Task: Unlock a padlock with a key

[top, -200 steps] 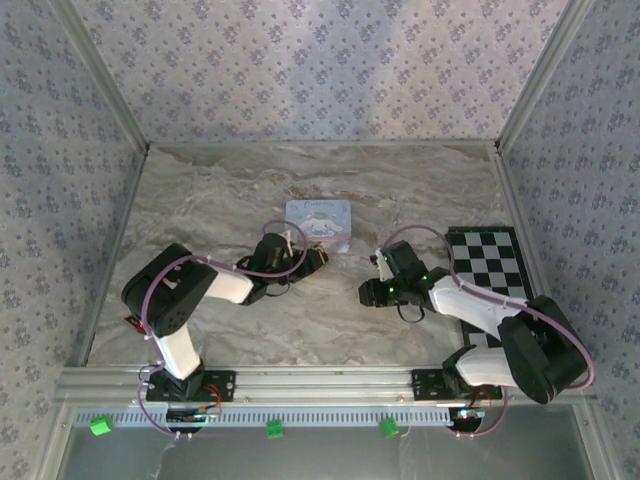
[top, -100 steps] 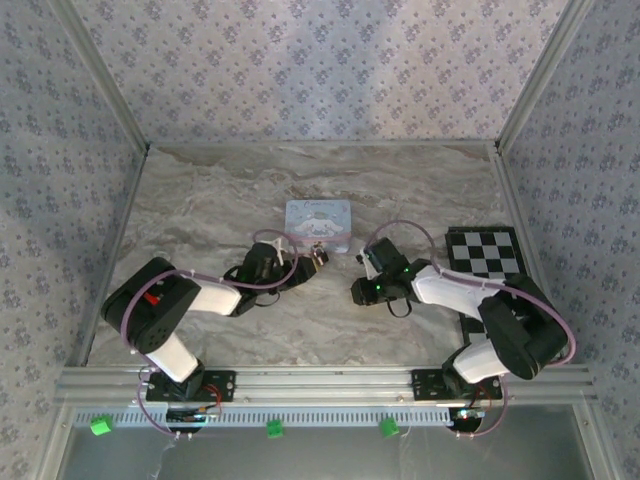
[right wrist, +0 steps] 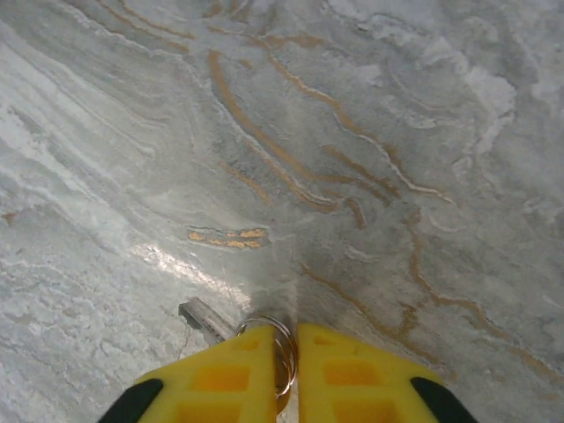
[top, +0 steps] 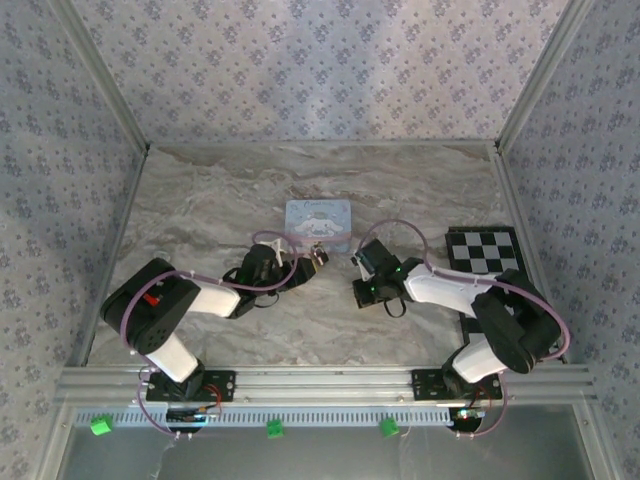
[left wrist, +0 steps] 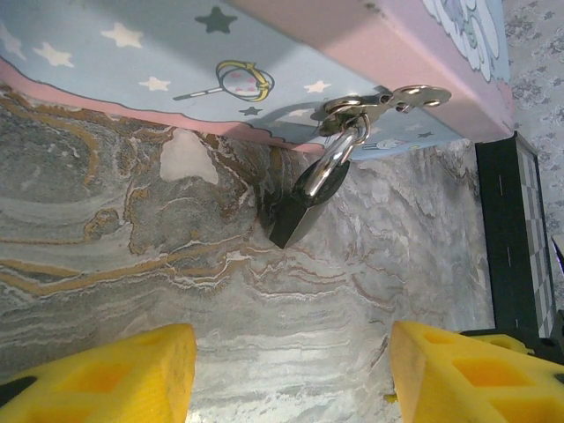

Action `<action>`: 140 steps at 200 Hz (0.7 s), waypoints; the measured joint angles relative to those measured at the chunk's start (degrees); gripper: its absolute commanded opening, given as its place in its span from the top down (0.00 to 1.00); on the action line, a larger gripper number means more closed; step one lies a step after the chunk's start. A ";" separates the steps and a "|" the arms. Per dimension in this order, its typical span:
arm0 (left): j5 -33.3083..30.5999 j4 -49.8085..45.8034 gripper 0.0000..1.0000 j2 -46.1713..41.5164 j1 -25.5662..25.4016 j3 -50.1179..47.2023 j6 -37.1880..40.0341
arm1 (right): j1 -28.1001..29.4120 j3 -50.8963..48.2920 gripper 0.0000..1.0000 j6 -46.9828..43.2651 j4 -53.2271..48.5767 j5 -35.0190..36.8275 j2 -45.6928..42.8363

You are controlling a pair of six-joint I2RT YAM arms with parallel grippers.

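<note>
Two claws: the right claw (right wrist: pixel 295 352) is pinched nearly closed on the key (right wrist: pixel 204 319) at its ring end; the left claw (left wrist: pixel 291 352) stands wide and holds nothing.
Blade: it sticks out sideways from the right fingers, low over the worktop (right wrist: pixel 397 132).
Lock: the padlock (left wrist: pixel 304 207) is straight ahead of the left claw, hanging by its loop from the hasp (left wrist: pixel 388 99) of the tin (left wrist: pixel 176 53); its body seems to rest on the worktop.
Advice: I think the left claw should first grip the dark body firmly, then the blade is lined up with the keyhole, which I cannot see.
Risk: a key held near its ring may swing.
</note>
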 measured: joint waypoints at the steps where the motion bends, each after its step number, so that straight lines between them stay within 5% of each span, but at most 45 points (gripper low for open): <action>1: 0.00 0.00 0.40 -0.02 0.00 -0.02 0.00 | 0.07 0.00 0.96 -0.02 0.02 0.00 -0.02; 74: 1.79 0.07 0.40 -2.99 -2.47 0.00 0.98 | 3.15 -3.21 1.00 0.46 5.64 4.02 -15.91; 140: 6.93 4.85 0.45 -5.03 -4.26 1.70 2.99 | 5.25 -5.92 1.00 1.99 12.31 7.72 -21.64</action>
